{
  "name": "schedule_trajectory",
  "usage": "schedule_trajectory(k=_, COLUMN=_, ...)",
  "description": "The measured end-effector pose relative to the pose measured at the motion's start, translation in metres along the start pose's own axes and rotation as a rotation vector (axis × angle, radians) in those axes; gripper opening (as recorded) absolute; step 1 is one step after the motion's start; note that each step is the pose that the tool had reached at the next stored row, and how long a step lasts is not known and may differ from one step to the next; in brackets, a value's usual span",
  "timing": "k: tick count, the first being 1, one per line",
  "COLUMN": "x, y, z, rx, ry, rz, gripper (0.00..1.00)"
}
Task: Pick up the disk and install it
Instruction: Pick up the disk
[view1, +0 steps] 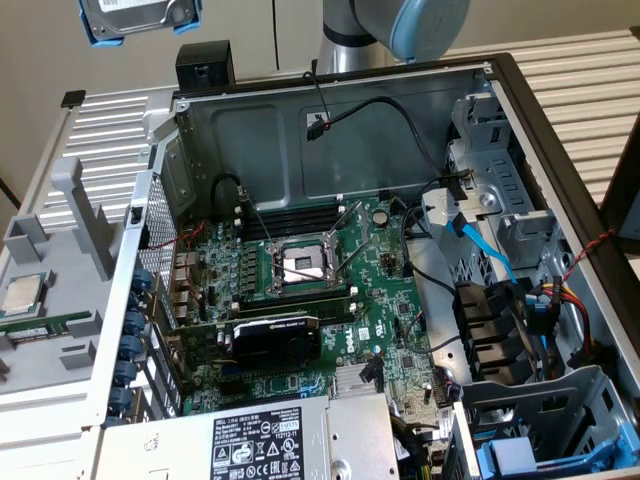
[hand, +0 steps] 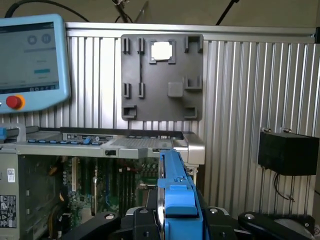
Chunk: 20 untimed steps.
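Holding: the disk is pinched edge-on between the black fingers of the end effector; its blue carrier frame is seen upright between them in the wrist view.
Arm pose: the arm stands at the far side of the computer case; the disk is held high in the air beyond the case's far corner at the exterior view's left, touching nothing else.
Writing: a white label is seen on the disk and a black-and-white one on the power supply; neither can be read.
Case: it lies open, with the motherboard exposed.
Surface: the case and a grey holder with a square silver chip are carried by a ribbed metal table.
Room: a teach pendant with a red button and a black box are seen in the wrist view.
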<state>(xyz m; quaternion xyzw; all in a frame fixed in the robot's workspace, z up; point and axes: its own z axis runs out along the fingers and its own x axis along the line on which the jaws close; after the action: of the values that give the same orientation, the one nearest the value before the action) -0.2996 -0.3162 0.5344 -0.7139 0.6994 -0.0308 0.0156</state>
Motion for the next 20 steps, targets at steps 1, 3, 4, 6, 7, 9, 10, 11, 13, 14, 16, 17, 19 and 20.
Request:
schedule_trajectory(k=1, x=0.002, y=-0.0037, z=0.0003, rx=-0.0001, ry=-0.0004, rz=0.000, gripper=0.37)
schedule_trajectory(k=3, x=0.005, y=-0.0104, z=0.0008, rx=-0.0001, ry=-0.0010, rz=0.000, gripper=0.37)
schedule_trajectory(k=4, x=0.007, y=-0.0134, z=0.0010, rx=-0.0001, ry=-0.0013, rz=0.000, gripper=0.37)
schedule_trajectory(k=6, x=0.010, y=-0.0199, z=0.0015, rx=-0.0006, ry=-0.0016, rz=0.000, gripper=0.37)
schedule_trajectory(k=7, x=0.012, y=-0.0231, z=0.0017, rx=-0.0009, ry=-0.0017, rz=0.000, gripper=0.37)
schedule_trajectory(k=9, x=0.015, y=-0.0293, z=0.0021, rx=-0.0018, ry=-0.0019, rz=0.000, gripper=0.37)
schedule_trajectory(k=10, x=0.017, y=-0.0322, z=0.0023, rx=-0.0024, ry=-0.0019, rz=0.000, gripper=0.37)
schedule_trajectory(k=11, x=0.018, y=-0.0353, z=0.0025, rx=-0.0030, ry=-0.0021, rz=0.000, gripper=0.37)
schedule_trajectory(k=13, x=0.021, y=-0.0414, z=0.0029, rx=-0.0042, ry=-0.0023, rz=0.000, gripper=0.37)
schedule_trajectory(k=14, x=0.023, y=-0.0444, z=0.0031, rx=-0.0048, ry=-0.0024, rz=0.000, gripper=0.37)
schedule_trajectory(k=16, x=0.026, y=-0.0504, z=0.0035, rx=-0.0061, ry=-0.0027, rz=0.000, gripper=0.37)
schedule_trajectory(k=17, x=0.027, y=-0.0533, z=0.0038, rx=-0.0068, ry=-0.0029, rz=0.000, gripper=0.37)
schedule_trajectory(k=19, x=0.030, y=-0.0588, z=0.0042, rx=-0.0082, ry=-0.0034, rz=0.000, gripper=0.37)
schedule_trajectory(k=20, x=0.031, y=-0.0613, z=0.0044, rx=-0.0090, ry=-0.0036, rz=0.000, gripper=0.37)
